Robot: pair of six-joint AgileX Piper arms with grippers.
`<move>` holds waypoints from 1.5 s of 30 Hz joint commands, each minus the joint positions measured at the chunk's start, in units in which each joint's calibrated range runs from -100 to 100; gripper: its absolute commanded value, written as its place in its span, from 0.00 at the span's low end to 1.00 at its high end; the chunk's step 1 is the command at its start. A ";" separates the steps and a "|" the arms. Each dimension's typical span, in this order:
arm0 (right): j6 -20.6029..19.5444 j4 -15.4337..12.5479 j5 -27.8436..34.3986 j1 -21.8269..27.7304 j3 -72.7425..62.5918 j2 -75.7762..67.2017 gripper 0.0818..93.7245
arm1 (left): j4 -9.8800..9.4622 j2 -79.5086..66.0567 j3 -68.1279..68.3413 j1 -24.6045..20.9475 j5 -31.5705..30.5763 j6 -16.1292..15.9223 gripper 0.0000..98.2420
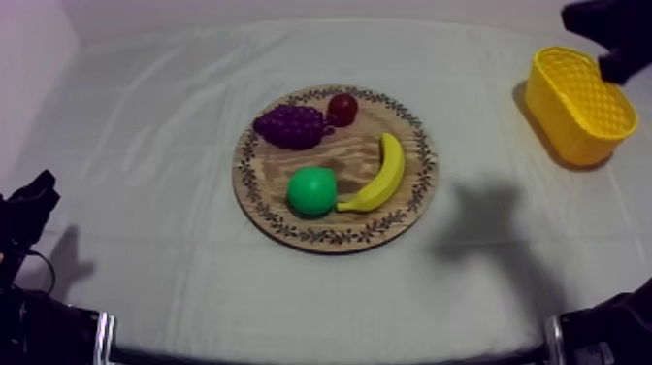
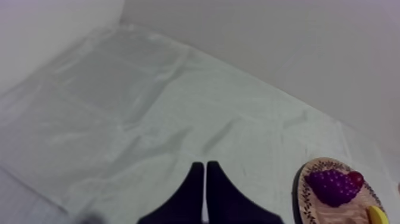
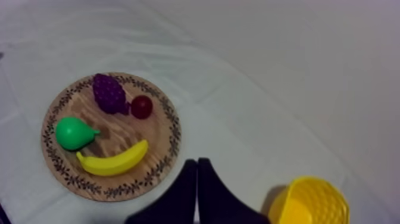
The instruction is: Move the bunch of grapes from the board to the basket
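**Grapes sat on the board, both arms well off them**

Top view: the left arm (image 1: 27, 209) sat low at the near left edge of the bench (image 1: 146, 146), partly cut off. The right arm (image 1: 611, 34) was up at the far right, above the yellow basket (image 1: 577, 107). It was mostly out of frame, so I couldn't read its jaws from there. The bunch of grapes (image 1: 289, 126) lay on the far side of the wooden board (image 1: 354, 155), touching the small red fruit (image 1: 342, 109) and open from above. The pear (image 1: 311, 191) and banana (image 1: 380, 180) lay on the near side. The basket stood well apart from the board.

Left wrist view: the left jaws were clenched into a narrow wedge on nothing, over bare cloth. The board was off to one side and cut off, with the grapes (image 2: 330, 186), the red fruit and a sliver of banana showing.

Right wrist view: the right jaws were pressed together too, gripping nothing, above the cloth between board and basket. All four fruits were in plain sight, grapes (image 3: 108, 93) just beside the red fruit. The basket (image 3: 309, 202) was cut off at the edge.
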 commanded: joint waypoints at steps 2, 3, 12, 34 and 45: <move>1.33 -0.85 0.99 -1.55 -7.63 8.48 0.01 | 0.02 0.05 0.00 -0.03 -0.01 0.00 0.00; 2.11 -1.63 1.46 -1.46 -8.87 10.00 0.01 | 0.02 0.05 0.00 -0.03 -0.01 0.00 0.00; 6.83 -6.67 6.33 -1.17 -21.55 24.60 0.01 | 0.02 0.05 0.00 -0.03 -0.01 0.00 0.00; 9.17 -4.65 5.23 -11.29 -32.52 50.95 0.10 | 0.02 0.05 0.00 -0.03 -0.01 -0.01 0.00; 5.78 -2.02 4.94 -13.53 -38.69 58.18 0.85 | 0.02 0.05 0.00 -0.03 -0.01 0.00 0.00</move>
